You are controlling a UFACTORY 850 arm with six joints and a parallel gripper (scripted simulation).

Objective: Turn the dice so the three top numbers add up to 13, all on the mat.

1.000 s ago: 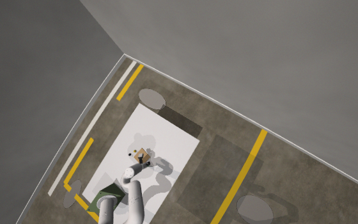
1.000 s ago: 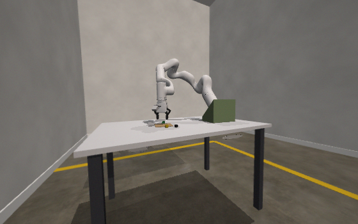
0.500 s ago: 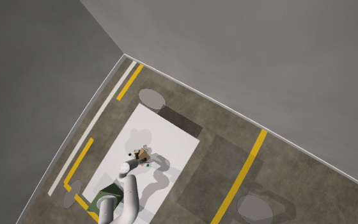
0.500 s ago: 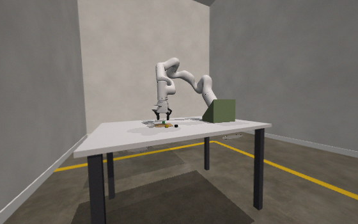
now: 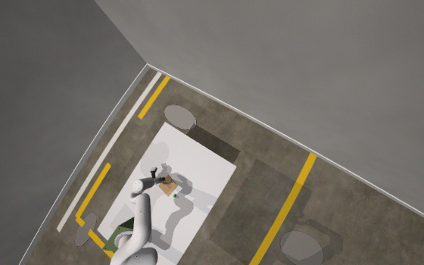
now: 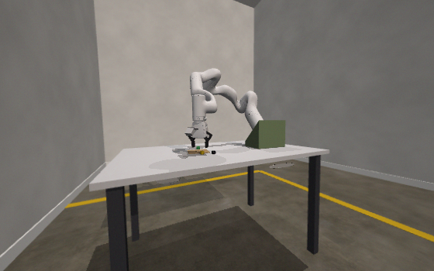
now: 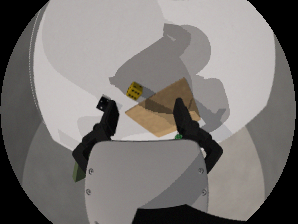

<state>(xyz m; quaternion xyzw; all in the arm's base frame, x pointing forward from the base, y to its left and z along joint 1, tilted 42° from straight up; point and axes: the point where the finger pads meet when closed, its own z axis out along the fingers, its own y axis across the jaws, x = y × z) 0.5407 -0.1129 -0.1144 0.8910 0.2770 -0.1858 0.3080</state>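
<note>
Going left to right across the wrist view, the green block (image 5: 110,241) (image 6: 272,134) (image 7: 78,173) comes first, low at the edge, mostly hidden behind my own body. My arm (image 5: 141,219) (image 6: 198,108) rises from beside it and bends over the table (image 5: 204,159) (image 6: 139,162) (image 7: 62,70).

Next is the black die (image 6: 213,152) (image 7: 103,102), on the table, off the mat and well apart from it. My left-hand finger in this view covers part of it; I cannot tell whether we touch.

Then comes the yellow die (image 6: 201,152) (image 7: 134,90), also on the table, just beside the mat and beyond my fingertips. Pips show on it, but I cannot surely read its top number.

I, the pincer (image 5: 158,174) (image 6: 200,145) (image 7: 145,106), am spread wide open, pointing down, with nothing between my fingers.

The tan mat (image 5: 168,186) (image 6: 193,152) (image 7: 162,109) lies on the table, partly behind my right-hand finger and crossed by a shadow. Close to its near edge is the green die (image 5: 175,195) (image 6: 198,147) (image 7: 178,136), off the mat in the top view and half hidden by that finger in mine. Its number is too small to read.
</note>
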